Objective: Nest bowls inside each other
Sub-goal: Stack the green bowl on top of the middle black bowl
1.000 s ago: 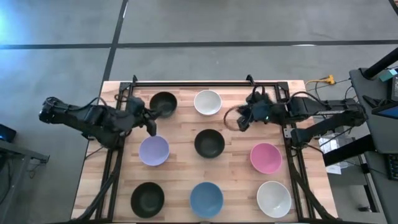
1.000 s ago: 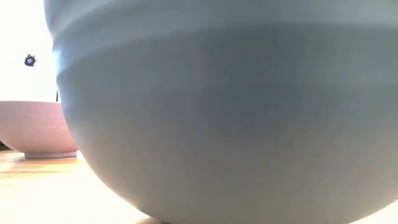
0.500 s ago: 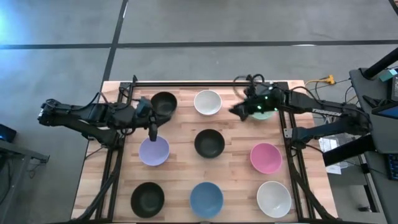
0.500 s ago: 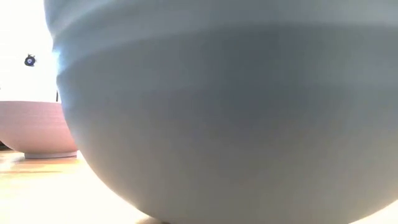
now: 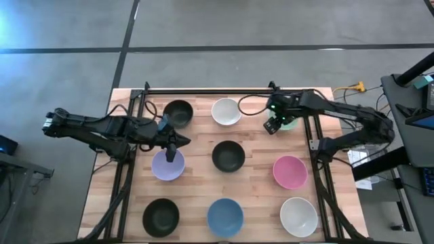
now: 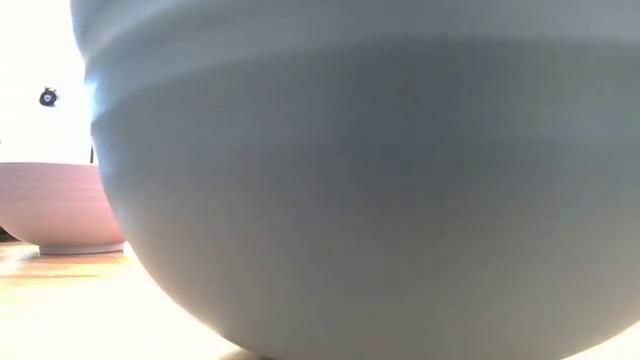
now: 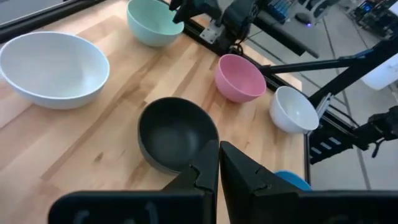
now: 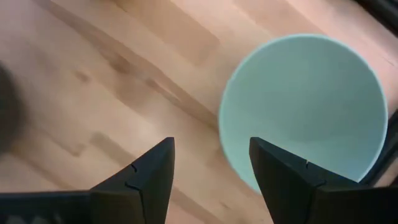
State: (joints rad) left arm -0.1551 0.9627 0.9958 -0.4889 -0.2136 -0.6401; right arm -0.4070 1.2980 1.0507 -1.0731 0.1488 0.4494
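Note:
Nine bowls stand on their bases on the wooden table [image 5: 196, 135], set out in three rows. Far row: black [image 5: 178, 112], white [image 5: 226, 112], green [image 5: 290, 123]. Middle row: lavender [image 5: 166, 167], black [image 5: 228, 156], pink [image 5: 289, 171]. Near row: black [image 5: 161, 217], blue [image 5: 225, 217], white [image 5: 299, 217]. My left gripper [image 5: 170, 153] hangs shut over the lavender bowl, facing the middle black bowl [image 7: 177, 134]. My right gripper [image 8: 211, 168] is open above the green bowl's left rim [image 8: 227, 143], with one finger over the bowl and one over bare wood.
Black frame rails [image 5: 125, 176] run along the table's left, right and far edges. Bare wood lies between the bowls. The blue bowl [image 6: 350, 180] fills the low view, with another bowl [image 6: 60, 205] beside it.
My left gripper has moved from beside the far-left black bowl toward the table's near edge and now hangs over the lavender bowl. My right arm has come lower, and its gripper now points down over the green bowl's left rim. No bowl has moved.

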